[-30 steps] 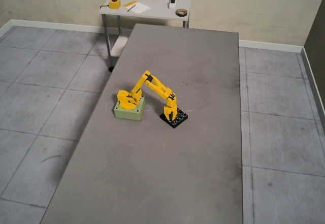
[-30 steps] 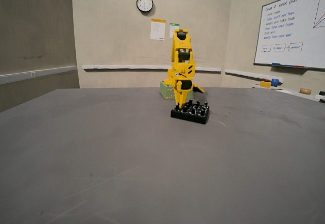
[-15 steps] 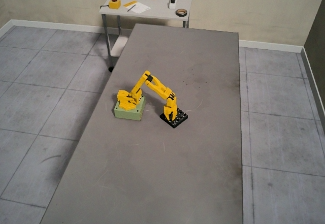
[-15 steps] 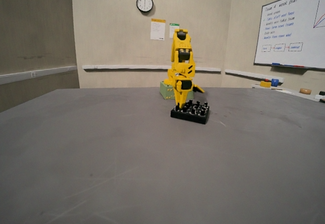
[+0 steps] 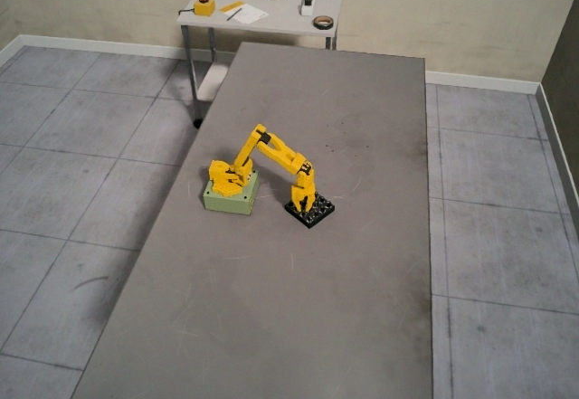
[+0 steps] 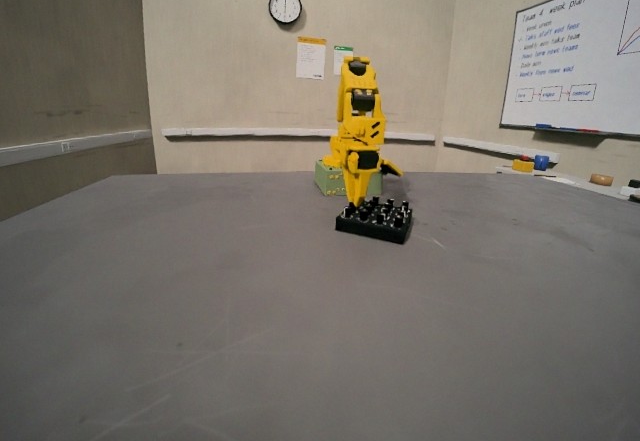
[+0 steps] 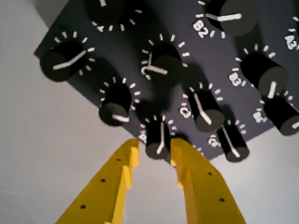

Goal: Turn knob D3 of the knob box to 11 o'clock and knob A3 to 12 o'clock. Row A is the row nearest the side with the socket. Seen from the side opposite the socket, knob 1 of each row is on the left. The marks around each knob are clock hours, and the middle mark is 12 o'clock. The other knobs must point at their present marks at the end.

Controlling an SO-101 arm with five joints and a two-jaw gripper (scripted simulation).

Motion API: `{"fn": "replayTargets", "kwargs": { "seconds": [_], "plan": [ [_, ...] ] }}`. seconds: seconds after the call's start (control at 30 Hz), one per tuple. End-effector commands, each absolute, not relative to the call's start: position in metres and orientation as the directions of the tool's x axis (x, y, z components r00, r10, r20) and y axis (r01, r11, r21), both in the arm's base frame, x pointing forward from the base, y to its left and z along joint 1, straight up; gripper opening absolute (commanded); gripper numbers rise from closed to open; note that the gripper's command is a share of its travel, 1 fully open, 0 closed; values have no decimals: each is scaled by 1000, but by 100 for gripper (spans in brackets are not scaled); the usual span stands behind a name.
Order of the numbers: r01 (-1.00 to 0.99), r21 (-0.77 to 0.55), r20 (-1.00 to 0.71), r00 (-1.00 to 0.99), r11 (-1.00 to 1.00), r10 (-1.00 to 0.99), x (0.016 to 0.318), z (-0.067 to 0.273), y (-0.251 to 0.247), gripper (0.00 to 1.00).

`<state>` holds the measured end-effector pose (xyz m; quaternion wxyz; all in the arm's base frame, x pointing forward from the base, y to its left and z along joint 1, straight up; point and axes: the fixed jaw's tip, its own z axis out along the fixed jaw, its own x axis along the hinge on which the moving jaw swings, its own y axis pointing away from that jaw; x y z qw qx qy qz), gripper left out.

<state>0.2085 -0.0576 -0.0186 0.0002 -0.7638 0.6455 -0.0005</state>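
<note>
Shows, in the wrist view, the gripper at the outer edge of the knob box, fingertips slightly apart astride what is probably knob D3, with no firm clamp evident. Places that knob directly between the fingertips, nearer the right-hand one in that view, with its white pointer line running roughly lengthwise with the fingers; calls, presumably, for a small wrist turn about the knob's upright axis, or for a lift if already at 11 o'clock, a reading too fine to confirm. Locates knob A3 by its printed label on the far side of the knob box, well apart from the fingertips. Contrasts smooth, dark cylindrical knobs and a square black slab with yellow, tapering fingers, a pale green block beside the knob box, and a scratched, matt grey table beneath.
</note>
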Motion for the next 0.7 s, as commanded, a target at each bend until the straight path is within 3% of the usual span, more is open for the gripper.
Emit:
{"fn": "replayTargets", "kwargs": {
  "seconds": [0.0, 0.67],
  "plan": [
    [-987, -3, 1, 161, -161, -987, 208, -9, -57, 8],
    [-987, -3, 1, 161, -161, -987, 207, 5, -57, 8]
  ]
}}
